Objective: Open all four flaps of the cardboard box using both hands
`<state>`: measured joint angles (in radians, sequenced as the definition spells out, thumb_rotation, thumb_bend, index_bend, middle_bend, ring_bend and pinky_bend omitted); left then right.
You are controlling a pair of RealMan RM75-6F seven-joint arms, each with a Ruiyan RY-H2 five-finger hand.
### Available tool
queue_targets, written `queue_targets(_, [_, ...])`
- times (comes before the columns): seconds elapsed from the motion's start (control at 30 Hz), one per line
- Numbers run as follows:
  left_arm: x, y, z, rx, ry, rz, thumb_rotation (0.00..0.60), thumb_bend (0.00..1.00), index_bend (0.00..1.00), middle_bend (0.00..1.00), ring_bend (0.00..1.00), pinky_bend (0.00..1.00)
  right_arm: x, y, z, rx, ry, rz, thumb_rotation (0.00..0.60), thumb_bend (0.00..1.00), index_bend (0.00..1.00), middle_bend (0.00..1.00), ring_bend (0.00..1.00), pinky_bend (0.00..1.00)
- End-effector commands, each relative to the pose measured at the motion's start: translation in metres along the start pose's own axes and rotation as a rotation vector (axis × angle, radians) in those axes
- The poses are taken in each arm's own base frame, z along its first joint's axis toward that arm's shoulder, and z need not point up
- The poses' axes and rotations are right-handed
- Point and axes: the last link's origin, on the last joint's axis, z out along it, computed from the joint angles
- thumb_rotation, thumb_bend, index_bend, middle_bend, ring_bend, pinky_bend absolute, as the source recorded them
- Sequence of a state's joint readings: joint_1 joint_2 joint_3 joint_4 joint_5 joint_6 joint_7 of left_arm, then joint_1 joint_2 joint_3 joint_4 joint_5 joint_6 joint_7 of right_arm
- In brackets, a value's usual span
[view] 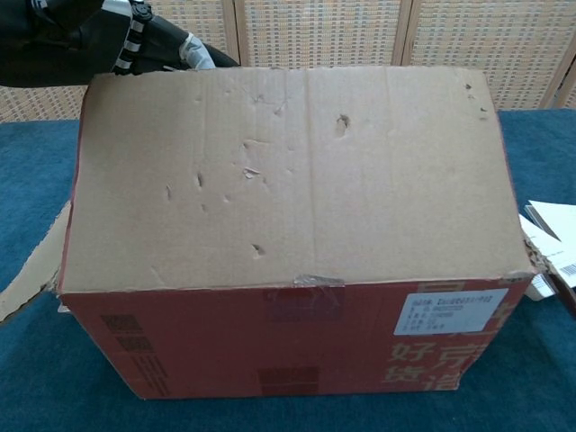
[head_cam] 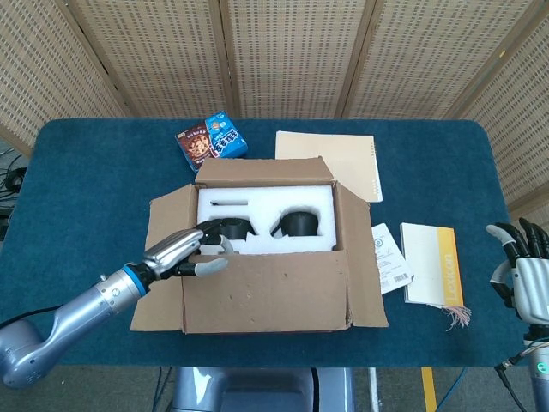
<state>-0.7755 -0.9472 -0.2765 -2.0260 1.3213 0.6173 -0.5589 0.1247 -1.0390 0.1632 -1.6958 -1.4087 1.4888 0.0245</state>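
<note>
Left hand [head_cam: 184, 251] grips the top edge of the near flap [head_cam: 266, 292] of the cardboard box [head_cam: 262, 249], at the flap's left end: the fingers lie over the inner side and the thumb is held clear of the outer face. In the chest view that same hand [view: 148, 49] shows only as dark fingers above the flap's upper left corner, and the flap [view: 288, 171] stands raised toward the camera, hiding the inside of the box. The right hand [head_cam: 523, 270] hangs well apart from the box at the right edge of the head view, beyond the table's right end, its fingers apart and upright with nothing in them.

The box sits in the middle of the blue table [head_cam: 86, 172]. Its far flap [head_cam: 262, 172], left flap [head_cam: 167, 219] and right flap [head_cam: 360, 257] are all folded outward. Inside lies a white foam insert [head_cam: 266, 215] with two dark round recesses.

Beyond the box, near its far left corner, lie two snack packets [head_cam: 213, 142], one brown and one blue. A tan notebook [head_cam: 334, 163] lies behind the box to the right, touching the far flap's corner. To the right of the box are a white printed leaflet [head_cam: 390, 257] and, just beside it, a white and yellow booklet [head_cam: 433, 264]. Woven wicker screens [head_cam: 283, 51] stand behind the table.
</note>
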Motion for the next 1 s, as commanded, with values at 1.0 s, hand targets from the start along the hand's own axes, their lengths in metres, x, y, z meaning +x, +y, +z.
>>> queue_targets(1.0, [-0.009,0.013,-0.054,-0.215,-0.399,-0.370,0.051,0.17,0.40,0.06,0.00,0.00,0.009,-0.009,0.008,0.016,0.005,-0.031,0.600,0.96,0.19,0.18,0.00,0.05])
